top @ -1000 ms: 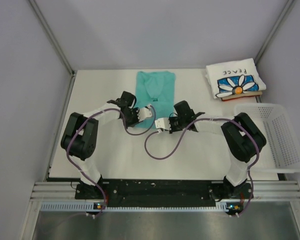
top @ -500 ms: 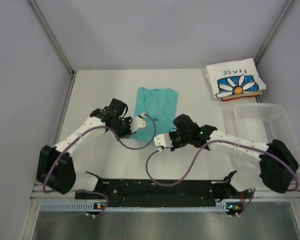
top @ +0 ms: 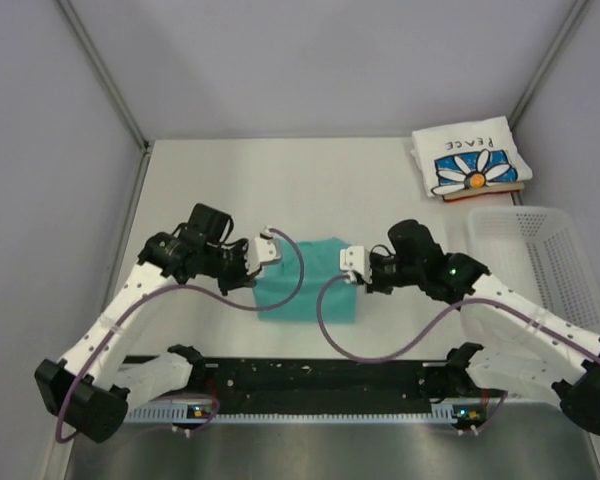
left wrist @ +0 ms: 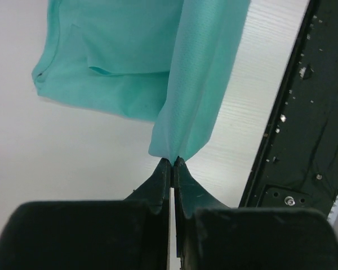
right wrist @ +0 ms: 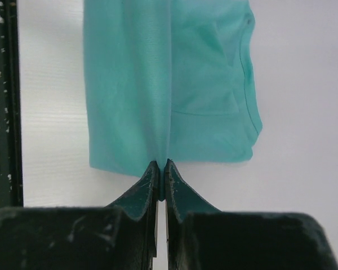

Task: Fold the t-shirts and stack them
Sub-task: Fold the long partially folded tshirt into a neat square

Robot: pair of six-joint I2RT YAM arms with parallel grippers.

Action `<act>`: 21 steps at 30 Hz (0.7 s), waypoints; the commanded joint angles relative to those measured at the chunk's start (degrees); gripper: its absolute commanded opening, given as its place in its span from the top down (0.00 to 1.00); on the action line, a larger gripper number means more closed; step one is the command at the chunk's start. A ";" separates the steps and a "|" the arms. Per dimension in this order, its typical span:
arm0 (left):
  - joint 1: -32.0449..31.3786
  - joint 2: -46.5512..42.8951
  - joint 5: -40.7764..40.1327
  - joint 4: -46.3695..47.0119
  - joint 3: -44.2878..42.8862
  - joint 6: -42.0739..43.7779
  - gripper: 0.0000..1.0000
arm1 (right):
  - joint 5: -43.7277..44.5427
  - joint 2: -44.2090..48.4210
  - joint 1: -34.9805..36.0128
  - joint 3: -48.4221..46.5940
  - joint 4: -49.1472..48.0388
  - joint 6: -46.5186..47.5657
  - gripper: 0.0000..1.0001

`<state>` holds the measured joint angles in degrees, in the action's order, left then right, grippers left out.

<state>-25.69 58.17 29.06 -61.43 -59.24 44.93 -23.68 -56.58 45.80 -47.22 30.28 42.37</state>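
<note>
The teal-green t-shirt (top: 310, 285) hangs doubled over between my two grippers near the table's front middle. My left gripper (top: 268, 252) is shut on the shirt's left edge; the left wrist view shows the cloth (left wrist: 186, 84) pinched at its tips (left wrist: 173, 162). My right gripper (top: 348, 262) is shut on the shirt's right edge; the right wrist view shows the cloth (right wrist: 158, 84) pinched at its tips (right wrist: 162, 164). The white daisy-print "PEACE" t-shirt (top: 470, 157) lies folded at the back right.
A white mesh basket (top: 545, 270) stands at the right edge. A thin brown object (top: 485, 193) lies under the daisy shirt. The black base rail (top: 320, 375) runs along the near edge, close to the teal shirt. Grey walls enclose the table.
Both grippers have pulled the teal shirt toward the near edge and lifted it; it was lying long and flat farther back, now it is doubled and shorter. Both arms have stretched outward.
</note>
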 commanded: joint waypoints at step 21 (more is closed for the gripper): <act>9.70 47.99 -10.86 18.27 -23.90 -11.26 1.00 | -3.65 -43.08 -21.89 -18.95 -18.42 -17.23 1.00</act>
<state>-16.60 103.98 21.23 -45.89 -79.40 35.11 -28.73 -97.03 25.52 -62.11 12.78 26.41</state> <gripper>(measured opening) 0.012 0.017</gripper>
